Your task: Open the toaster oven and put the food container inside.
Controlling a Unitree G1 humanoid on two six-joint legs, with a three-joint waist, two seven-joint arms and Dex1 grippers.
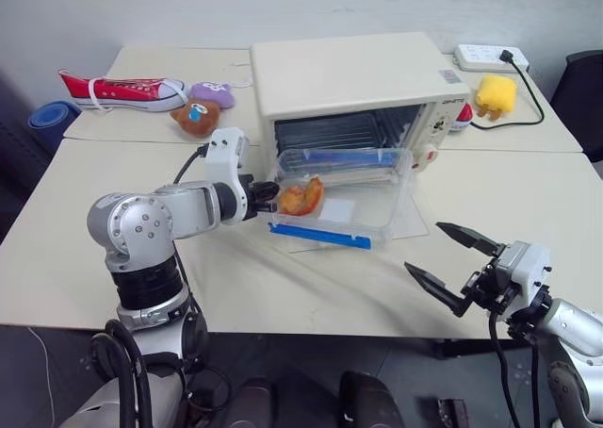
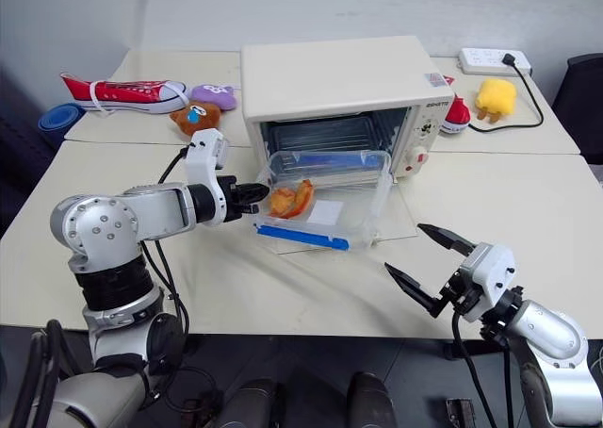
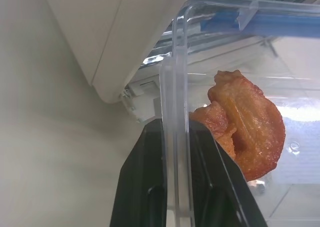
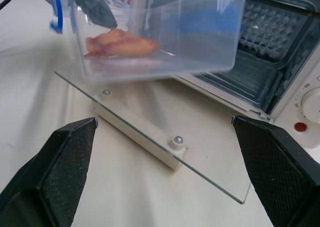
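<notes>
The food container (image 1: 339, 197), a clear plastic box with blue clip strips and orange-brown food pieces (image 1: 300, 198) at its left end, sat over the lowered glass door (image 4: 165, 137) of the toaster oven (image 1: 353, 84), just in front of the open cavity and its wire rack (image 1: 344, 131). It looked light and stiff, but its smooth thin walls probably made it slippery and a little flexible, so a pinch on the rim or an end wall seemed the sensible hold, with the box kept level so the food would not slide. The left gripper (image 1: 267, 198) had exactly that hold: its jaws were clamped on the container's left end wall, one finger (image 3: 145, 187) outside and one inside beside the food. The right gripper (image 1: 452, 263) hovered well apart over the pale surface (image 1: 528, 192) near its front edge, jaws spread wide and holding nothing.
</notes>
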